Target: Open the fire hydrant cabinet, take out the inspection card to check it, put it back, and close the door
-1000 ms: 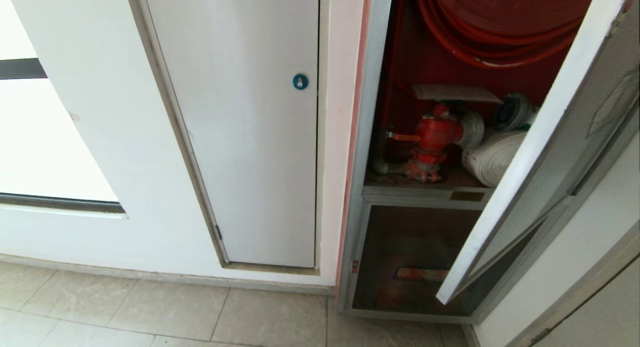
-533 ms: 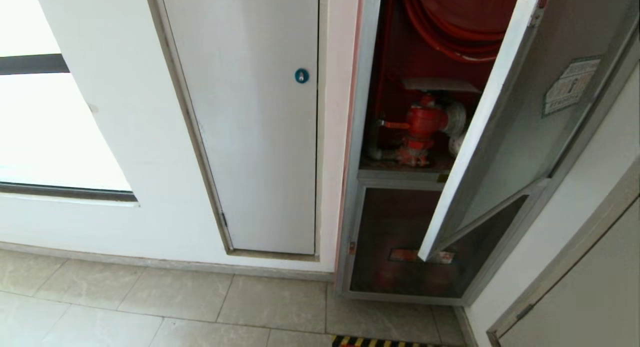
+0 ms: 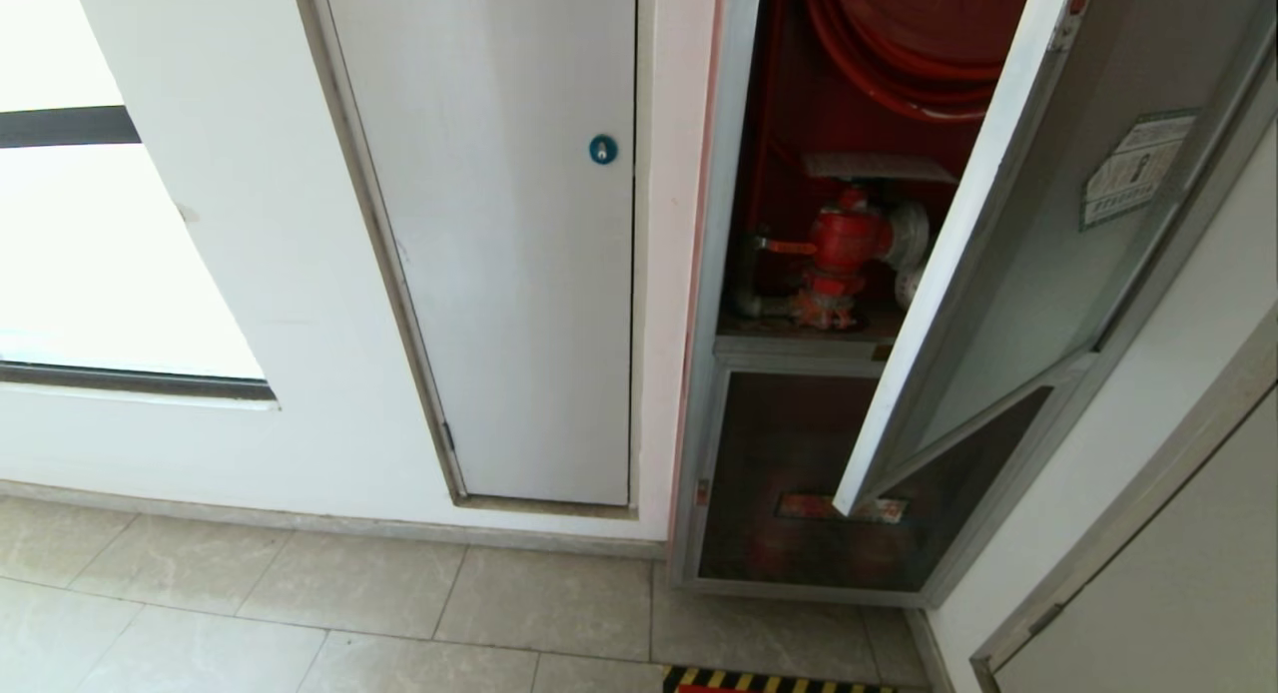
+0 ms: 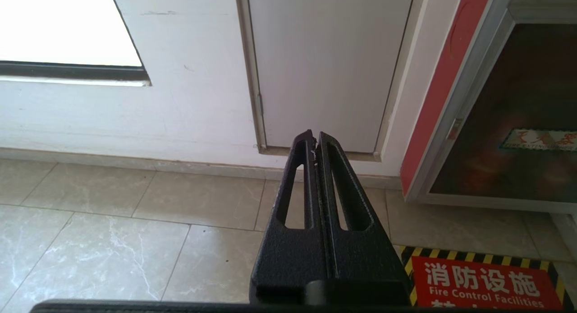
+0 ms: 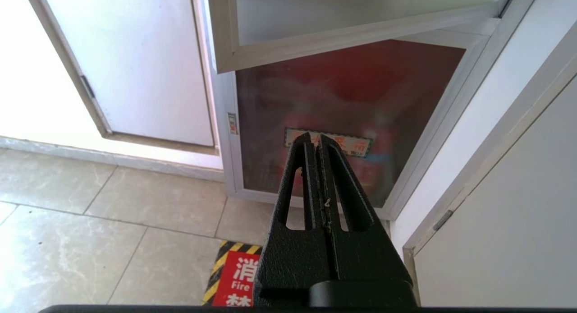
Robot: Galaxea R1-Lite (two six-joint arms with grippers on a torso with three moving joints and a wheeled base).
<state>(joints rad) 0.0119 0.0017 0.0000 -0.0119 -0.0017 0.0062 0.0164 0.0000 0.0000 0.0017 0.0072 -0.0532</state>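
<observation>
Silver-framed and glazed with pale grey glass, the door (image 3: 1008, 254) of the fire hydrant cabinet (image 3: 721, 274) hangs about half open, swung out toward the robot. It looks stiff and fairly heavy, so it'll probably swing on its hinges without flexing; the pale free edge is the safest place to push or hook, not the glass, which could crack or just let the jaws slide off. The inspection card (image 3: 877, 166) seems to be the flat whitish sheet lying above the red valve (image 3: 842, 249) inside, but it's seen edge-on and no print is readable, so that's a guess. If it's in a plastic sleeve it'll be light, floppy and slick; pinching a corner would be best.

The left gripper (image 4: 314, 144) and right gripper (image 5: 316, 144) both hang low over the floor tiles (image 3: 349, 603), jaws clenched on nothing. The door hides the cabinet's right half, the hose reel (image 3: 899, 34) is cut off at the top, and neither arm shows in the head view.
</observation>
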